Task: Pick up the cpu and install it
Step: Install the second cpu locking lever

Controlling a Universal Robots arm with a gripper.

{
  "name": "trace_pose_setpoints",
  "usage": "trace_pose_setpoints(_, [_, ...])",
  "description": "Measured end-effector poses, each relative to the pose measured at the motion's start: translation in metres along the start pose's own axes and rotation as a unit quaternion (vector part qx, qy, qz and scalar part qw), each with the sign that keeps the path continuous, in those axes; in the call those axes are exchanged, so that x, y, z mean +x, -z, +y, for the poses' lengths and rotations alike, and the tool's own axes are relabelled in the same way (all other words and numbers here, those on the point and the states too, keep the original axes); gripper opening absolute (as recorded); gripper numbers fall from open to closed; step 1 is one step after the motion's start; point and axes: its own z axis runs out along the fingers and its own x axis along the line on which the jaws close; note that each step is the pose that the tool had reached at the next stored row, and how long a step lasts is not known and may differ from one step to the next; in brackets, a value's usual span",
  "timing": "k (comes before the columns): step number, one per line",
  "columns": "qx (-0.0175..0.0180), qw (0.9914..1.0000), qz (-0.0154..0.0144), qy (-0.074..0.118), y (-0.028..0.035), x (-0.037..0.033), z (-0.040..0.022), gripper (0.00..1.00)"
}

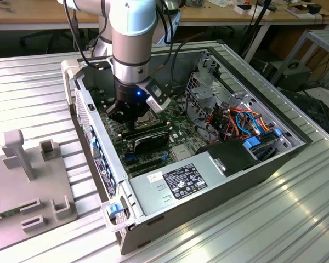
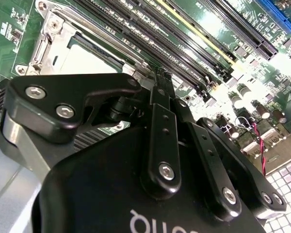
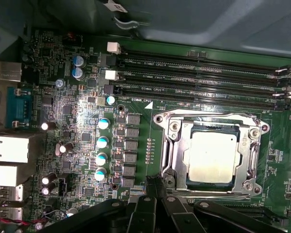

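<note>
In the exterior view my gripper (image 1: 132,112) is down inside the open case (image 1: 274,164), low over the motherboard (image 1: 175,129) toward the case's left end. I hang straight down, I judge, because the socket faces up and can only be reached from above. The power supply (image 1: 175,183) sits at the near side, the cable bundle (image 1: 241,120) to the right, both apart from me.

In the second wrist view my fingers (image 2: 162,92) meet at their tips with nothing between them, so my hand is closed and empty. Just beyond them lies the socket (image 2: 53,43), with the memory slots (image 2: 184,29) running alongside.

In the first wrist view the cpu (image 3: 211,158) lies flat in the socket, squared inside the metal frame (image 3: 254,133), which is where the task wants it. My fingertips hang just beside the frame's edge, not touching the cpu. The capacitors (image 3: 102,143) stand in a row well clear.
</note>
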Motion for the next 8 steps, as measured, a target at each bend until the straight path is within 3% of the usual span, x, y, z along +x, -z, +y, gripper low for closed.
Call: trace_pose_setpoints(8, [-0.0008,0.99998,-0.0055,0.000,0.0003,0.0043,0.0004,0.11])
